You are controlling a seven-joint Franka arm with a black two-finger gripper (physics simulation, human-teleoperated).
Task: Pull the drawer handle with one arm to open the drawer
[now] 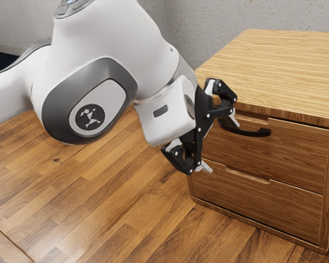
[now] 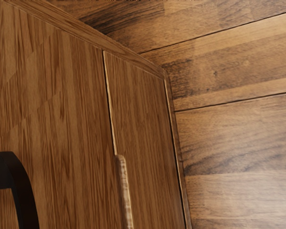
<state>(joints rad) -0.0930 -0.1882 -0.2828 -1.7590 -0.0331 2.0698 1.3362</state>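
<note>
Drawer [image 1: 274, 156] with the black handle [image 1: 251, 130] is the top one of two in the wood cabinet [image 1: 274, 60]. It looks shut. I think it is hard wood and a bit heavy, and it should slide straight out without bending. The handle is a thin, stiff bar and may be slippery, so the middle is the best place to grab. The end effector [image 1: 219, 143] is wide open and holds nothing. The handle's near end is at its 8 o'clock. The cabinet stands on the surface [image 1: 98, 208].
</note>
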